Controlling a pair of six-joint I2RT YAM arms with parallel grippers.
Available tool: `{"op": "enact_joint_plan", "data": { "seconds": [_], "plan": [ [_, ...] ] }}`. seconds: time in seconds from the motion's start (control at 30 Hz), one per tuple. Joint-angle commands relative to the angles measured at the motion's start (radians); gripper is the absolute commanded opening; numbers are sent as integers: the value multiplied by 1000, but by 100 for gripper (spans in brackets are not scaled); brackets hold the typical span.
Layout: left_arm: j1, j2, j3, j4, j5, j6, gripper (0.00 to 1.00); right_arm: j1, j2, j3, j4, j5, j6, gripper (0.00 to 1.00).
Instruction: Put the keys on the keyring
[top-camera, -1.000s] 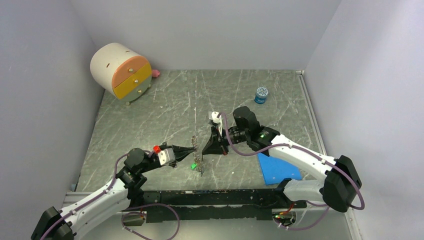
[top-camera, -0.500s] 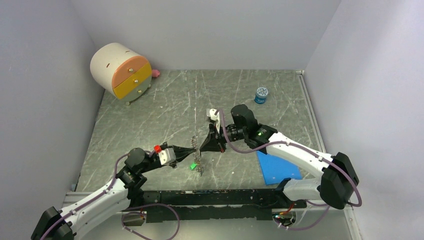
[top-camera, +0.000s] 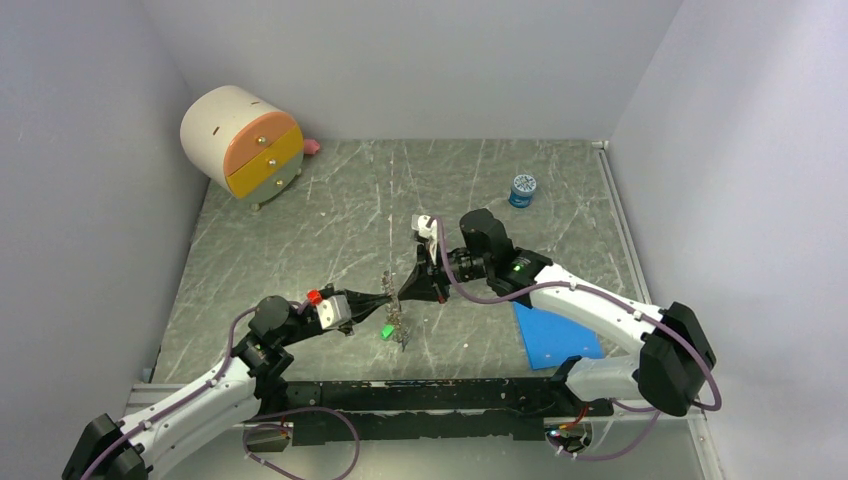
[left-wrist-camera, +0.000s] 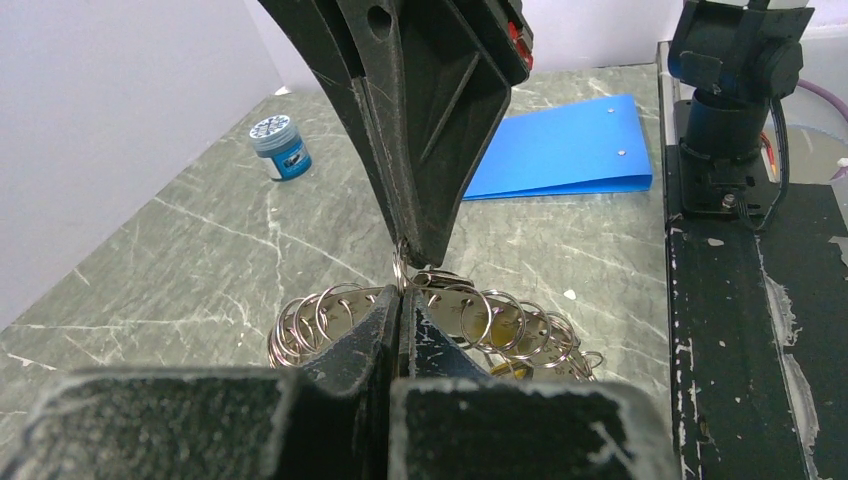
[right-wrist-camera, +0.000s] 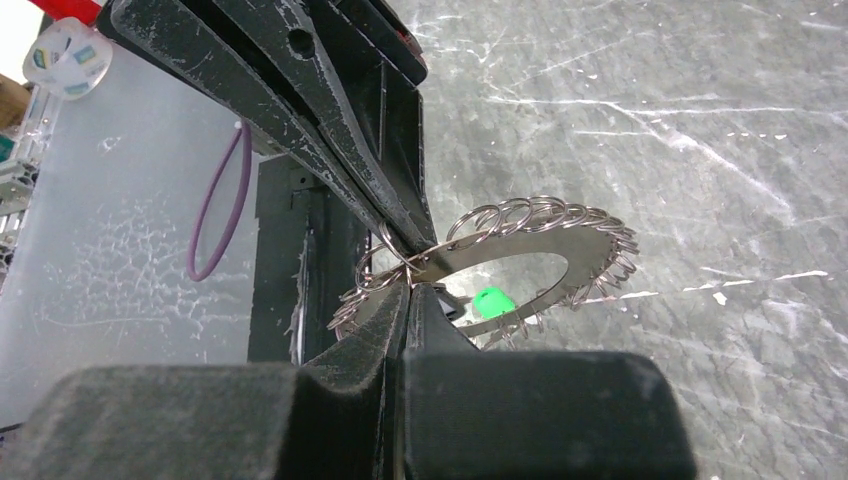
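Note:
The keyring (top-camera: 396, 314) is a flat silvery hoop edged with many small split rings, held on edge well above the table. My left gripper (top-camera: 386, 299) is shut on its rim, as the left wrist view (left-wrist-camera: 400, 300) shows. My right gripper (top-camera: 403, 296) meets it from the other side, shut on the hoop's ringed edge (right-wrist-camera: 411, 288). The hoop (right-wrist-camera: 590, 245) stretches away from both tips. A green key (right-wrist-camera: 489, 302) hangs from the hoop, also seen from above (top-camera: 385, 331). A yellow key head (left-wrist-camera: 507, 369) shows under the hoop (left-wrist-camera: 500, 312). Other keys are hidden.
A small blue jar (top-camera: 522, 189) stands at the back right. A blue folder (top-camera: 555, 337) lies under the right arm. A round drawer box (top-camera: 241, 143) sits at the back left with a pink bit (top-camera: 312, 147) beside it. A black rail (top-camera: 430, 395) runs along the near edge.
My right gripper has moved left towards the hoop and now touches it next to the left fingertips. The left arm and the hoop have stayed almost still.

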Motion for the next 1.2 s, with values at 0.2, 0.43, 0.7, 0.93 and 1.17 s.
{"op": "enact_joint_plan", "data": {
  "seconds": [0.2,0.43,0.7,0.93,1.17],
  "plan": [
    [-4,-20,23,58,24,-8,3,-24,35,-7,90,24,26,0],
    [-2,-22,15,79,22,-7,3,-31,67,-5,97,-50,18,0],
    [-3,-17,10,89,19,0,2,-35,28,-46,164,-59,21,32],
    [-3,-16,10,88,21,7,3,-38,-174,-167,296,129,22,76],
    [-2,-12,16,90,35,12,3,-38,-233,-166,318,141,-11,98]
  ]
}}
